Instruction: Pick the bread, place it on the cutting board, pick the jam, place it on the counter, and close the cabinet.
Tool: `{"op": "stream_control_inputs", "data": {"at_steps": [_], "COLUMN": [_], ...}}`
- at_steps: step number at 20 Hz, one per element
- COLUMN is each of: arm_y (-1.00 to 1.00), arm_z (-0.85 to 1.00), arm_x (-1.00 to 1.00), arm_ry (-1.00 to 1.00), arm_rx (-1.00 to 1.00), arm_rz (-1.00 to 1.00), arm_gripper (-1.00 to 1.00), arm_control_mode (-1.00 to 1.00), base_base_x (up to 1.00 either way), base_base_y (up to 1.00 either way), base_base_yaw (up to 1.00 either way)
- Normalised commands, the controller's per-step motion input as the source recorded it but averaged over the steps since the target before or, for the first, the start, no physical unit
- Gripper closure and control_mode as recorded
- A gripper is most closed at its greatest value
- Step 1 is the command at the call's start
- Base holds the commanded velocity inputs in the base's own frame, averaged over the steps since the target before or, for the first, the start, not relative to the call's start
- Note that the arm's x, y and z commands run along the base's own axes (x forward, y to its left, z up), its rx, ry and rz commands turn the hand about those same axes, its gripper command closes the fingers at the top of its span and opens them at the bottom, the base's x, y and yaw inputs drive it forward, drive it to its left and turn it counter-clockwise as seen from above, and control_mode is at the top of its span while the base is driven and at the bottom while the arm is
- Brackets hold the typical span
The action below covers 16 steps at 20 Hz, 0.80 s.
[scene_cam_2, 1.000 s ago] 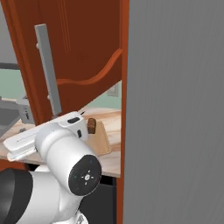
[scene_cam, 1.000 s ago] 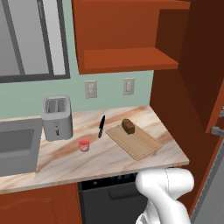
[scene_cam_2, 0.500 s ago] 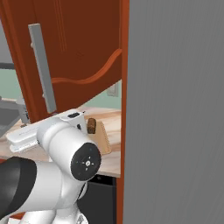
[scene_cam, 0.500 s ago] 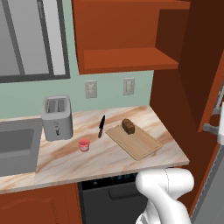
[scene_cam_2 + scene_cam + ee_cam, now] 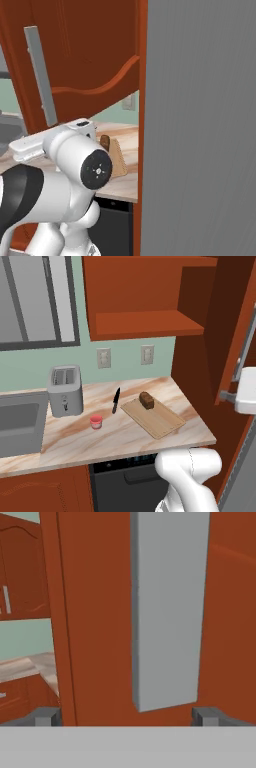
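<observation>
**Hidden and cut off**

From the right base, the arm point(image 5: 65, 170) covers much of the board, but most of the bread point(image 5: 105, 142) shows. The handle point(image 5: 167, 607) runs off the hand view's top. The sink point(image 5: 17, 426) is cut at the left edge. The jam point(image 5: 96, 421) is too small to show detail.

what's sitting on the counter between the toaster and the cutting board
In the left base view, a black-handled knife lies on the counter between the toaster and the cutting board, with the jam nearer the front edge.
</observation>
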Motion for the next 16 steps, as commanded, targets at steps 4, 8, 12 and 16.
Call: {"op": "stream_control_inputs", "data": {"at_steps": [4, 8, 12, 16], "arm_y": [0.06, 0.04, 0.01, 0.01], "arm_z": [-0.01, 0.0, 0.0, 0.0], "arm_x": [0.46, 0.56, 0.59, 0.51], "arm_ry": [0.0, 0.0, 0.0, 0.0], "arm_rx": [0.04, 0.05, 0.06, 0.05], "arm_rz": [0.0, 0.0, 0.0, 0.01], "arm_gripper": [-1.0, -1.0, -1.0, -1.0], "arm_control_mode": [-1.0, -1.0, -1.0, -1.0], "base_base_x": [0.0, 0.0, 0.0, 0.0], "base_base_y": [0.0, 0.0, 0.0, 0.0], "base_base_yaw": [0.0, 0.0, 0.0, 0.0]}}
